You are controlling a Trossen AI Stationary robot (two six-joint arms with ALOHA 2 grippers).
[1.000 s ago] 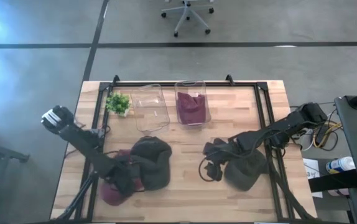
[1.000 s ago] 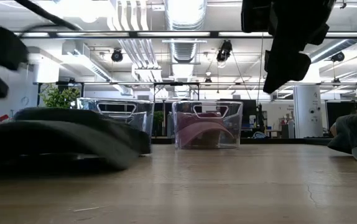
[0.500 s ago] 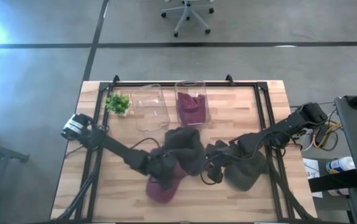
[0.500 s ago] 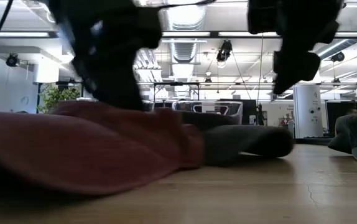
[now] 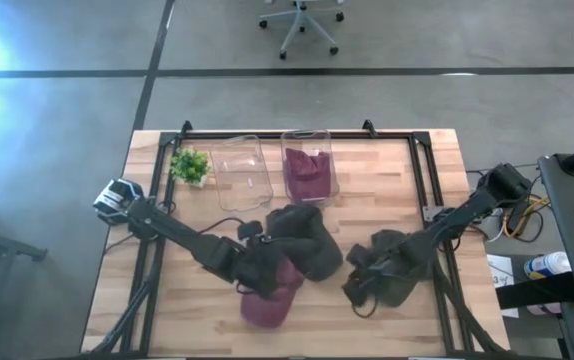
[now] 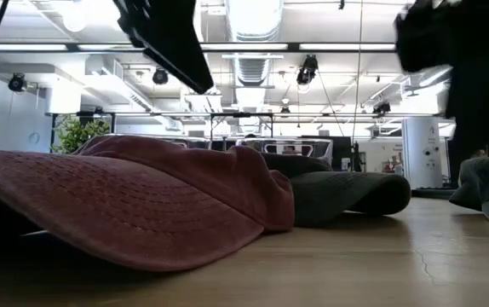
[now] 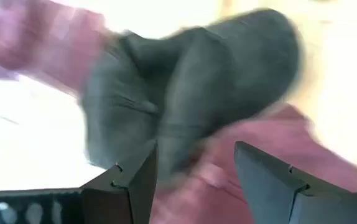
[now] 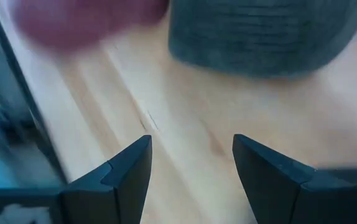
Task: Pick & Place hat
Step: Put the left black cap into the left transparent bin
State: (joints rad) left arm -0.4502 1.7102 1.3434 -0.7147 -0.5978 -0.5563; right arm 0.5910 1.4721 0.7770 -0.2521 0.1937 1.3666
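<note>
Left gripper (image 5: 257, 272) fingers spread over grey hat (image 5: 305, 240) and maroon hat (image 5: 267, 298), lining up; right gripper (image 5: 360, 287) spread, empty.

Maroon hat (image 5: 267, 300) under grey hat (image 5: 305, 240)
</note>
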